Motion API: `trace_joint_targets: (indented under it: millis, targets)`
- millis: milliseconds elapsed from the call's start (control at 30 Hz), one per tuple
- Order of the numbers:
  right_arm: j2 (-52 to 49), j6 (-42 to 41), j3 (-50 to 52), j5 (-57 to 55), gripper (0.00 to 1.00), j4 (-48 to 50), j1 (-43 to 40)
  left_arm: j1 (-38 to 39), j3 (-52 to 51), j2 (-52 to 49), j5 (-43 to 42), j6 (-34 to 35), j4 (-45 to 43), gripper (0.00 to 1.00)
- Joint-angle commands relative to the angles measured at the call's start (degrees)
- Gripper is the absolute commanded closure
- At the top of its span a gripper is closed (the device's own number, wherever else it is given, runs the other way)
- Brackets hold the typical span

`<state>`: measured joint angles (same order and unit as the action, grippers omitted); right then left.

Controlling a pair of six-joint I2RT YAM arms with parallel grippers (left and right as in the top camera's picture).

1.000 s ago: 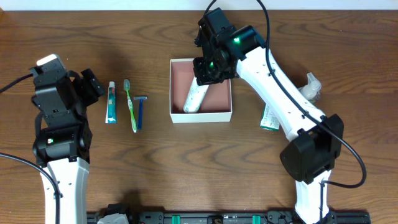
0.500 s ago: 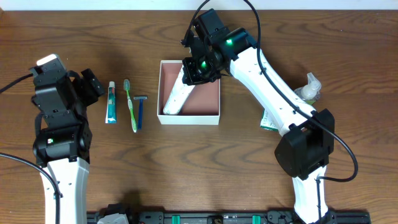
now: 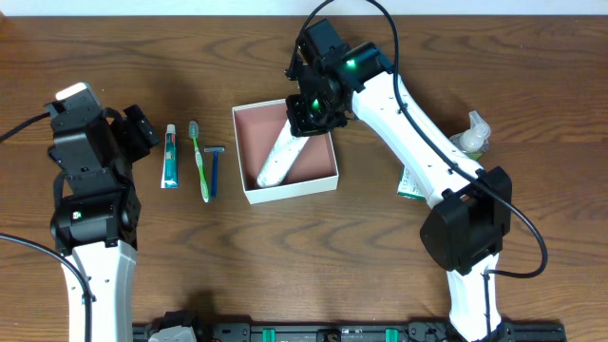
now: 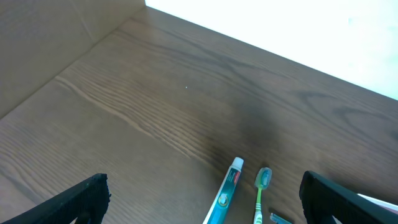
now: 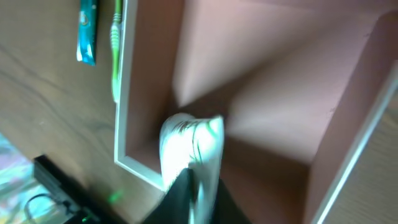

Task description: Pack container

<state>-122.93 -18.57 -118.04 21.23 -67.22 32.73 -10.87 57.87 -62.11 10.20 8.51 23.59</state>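
Note:
The container, a shallow white-walled box with a reddish-brown floor, sits skewed at the table's middle. A white tube lies slanted inside it, its lower end against the front-left wall. My right gripper is over the box's far side, shut on the tube's upper end. In the right wrist view the dark fingers pinch the white tube above the container. My left gripper is open and empty, left of a toothpaste tube, a green toothbrush and a blue razor.
A green-and-white carton and a white bottle lie right of the box, partly under my right arm. The left wrist view shows the open jaws, the toothpaste, the toothbrush and bare wood.
The container has slid left and turned skewed, pushed by the tube in my right gripper. The right gripper moved left, then back slightly. The left arm has not moved.

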Motion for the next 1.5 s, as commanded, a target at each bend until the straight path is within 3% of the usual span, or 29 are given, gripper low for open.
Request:
trace_joint_targets:
  millis: [0,67,200,333,600,1167,1333,1467]
  targets:
    - [0.28,0.63,2.73,-3.04,0.74,0.79,0.00,-0.31,1.29,0.00,-0.59,-1.01,-0.04,0.02]
    - [0.28,1.16,4.17,-3.04,0.66,2.23,0.00,-0.31,1.29,0.00,-0.59,-1.01,-0.02,0.02]
    - [0.28,7.34,5.22,-3.08,0.29,6.51,-0.42,-0.31,1.29,0.00,-0.59,-1.01,-0.02,0.02]
    - [0.35,8.81,5.20,-4.83,0.18,9.49,-1.92,-0.31,1.29,0.00,-0.59,-1.01,-0.04,0.02]
    - [0.37,8.04,5.18,-4.04,0.15,9.20,-6.99,-0.31,1.29,0.00,-0.59,-0.98,-0.02,0.02]
    - [7.82,8.39,4.46,-1.84,0.20,4.33,-14.73,-0.31,1.29,0.00,-0.59,-1.01,-0.02,0.02]
    - [10.75,9.64,4.48,5.11,0.24,0.00,-12.46,-0.31,1.29,0.00,-0.59,-1.01,-0.02,0.02]
    - [10.01,5.68,4.55,-1.09,0.30,-1.92,-6.78,-0.31,1.29,0.00,-0.59,-0.98,-0.02,0.02]
